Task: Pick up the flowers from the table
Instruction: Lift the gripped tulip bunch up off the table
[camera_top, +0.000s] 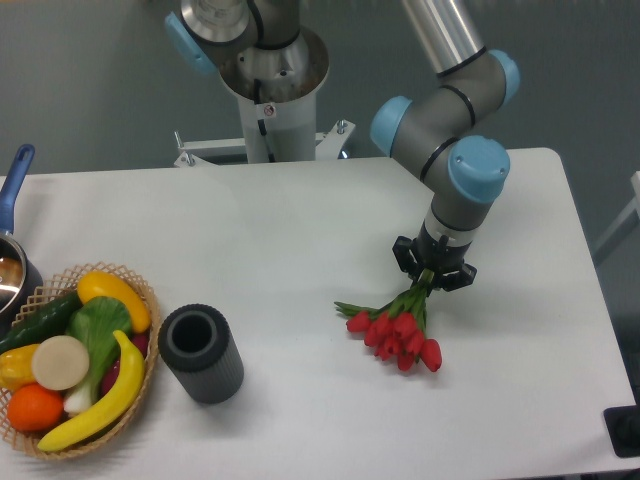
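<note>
Gripper (432, 272) pointing down, jaws pinching stems of flowers (398, 332). Red buds resting on table (300, 230), well right of dark grey cylinder (202, 353). Fruit basket (142, 290) sitting just left of cylinder.

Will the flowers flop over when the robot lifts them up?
Probably a bit. The gripper sits over the thin green stems, so the red heads of the flowers may droop. They look light, and likely easy to crush.
</note>
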